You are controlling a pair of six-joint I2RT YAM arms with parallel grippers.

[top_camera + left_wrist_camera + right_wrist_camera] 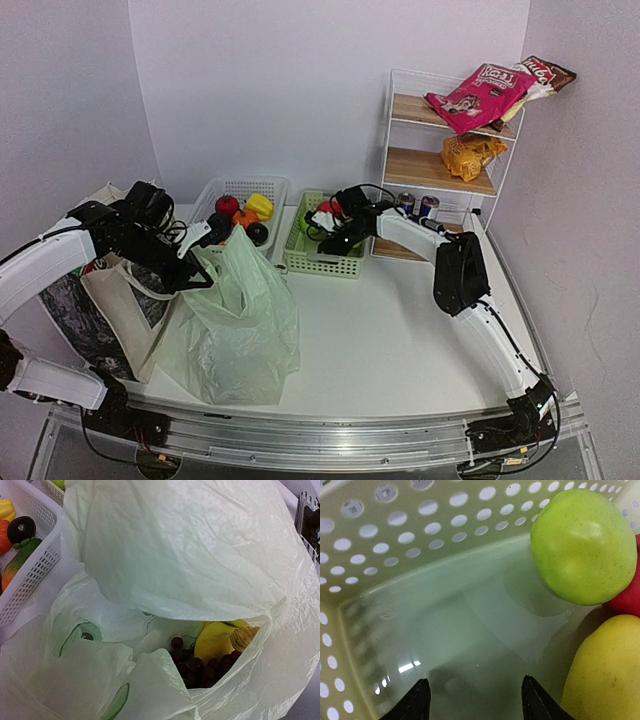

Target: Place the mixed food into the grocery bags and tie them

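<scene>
The thin pale-green plastic bag (235, 320) stands at the front left, and my left gripper (205, 255) is shut on its upper edge and holds it up. In the left wrist view the bag (175, 555) fills the frame and hides the fingers. Dark purple grapes (200, 665) and a yellow fruit (217, 637) lie inside it. The beige canvas tote (110, 300) sits to the left of it. My right gripper (325, 228) (476, 700) is open and empty, low inside the green basket (395, 555), in front of a green fruit (582, 545) and a yellow fruit (607, 675).
A white basket (240, 190) (35, 565) with fruit stands behind the plastic bag, next to the green basket (320, 255). A wire shelf (440, 170) at the back right holds a pink packet (475, 95), an orange packet (470, 155) and two cans (418, 205).
</scene>
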